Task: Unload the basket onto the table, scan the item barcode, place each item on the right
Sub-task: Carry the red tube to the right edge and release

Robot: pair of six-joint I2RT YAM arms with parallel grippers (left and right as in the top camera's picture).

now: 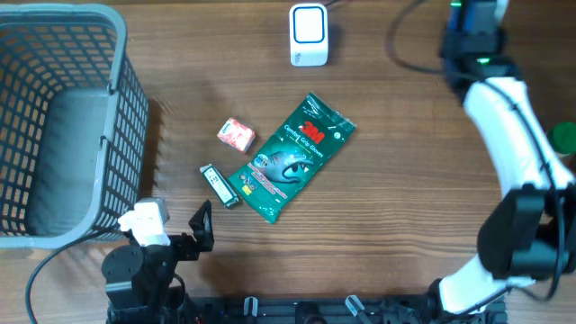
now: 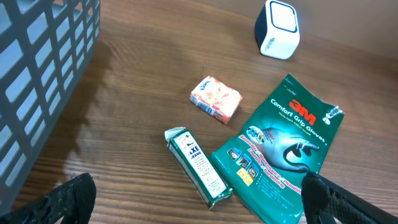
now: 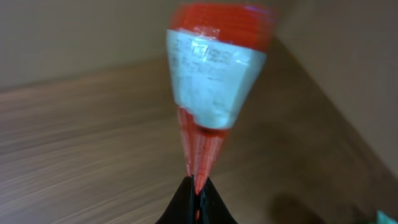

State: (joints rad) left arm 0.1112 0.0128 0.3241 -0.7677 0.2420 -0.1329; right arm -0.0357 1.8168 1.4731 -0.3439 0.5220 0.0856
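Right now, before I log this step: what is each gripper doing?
Left gripper: open, holding nothing.
Right gripper: shut on a red packet.

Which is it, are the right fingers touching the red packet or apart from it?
Touching. The right wrist view shows the right gripper shut on the lower edge of the red packet with no gap.

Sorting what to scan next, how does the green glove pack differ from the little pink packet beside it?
The green glove pack is larger, a long flat pouch; the pink packet is small and blocky. The glove pack is dark green with white print, the pink packet pale pink and white. Both lie loose on the table.
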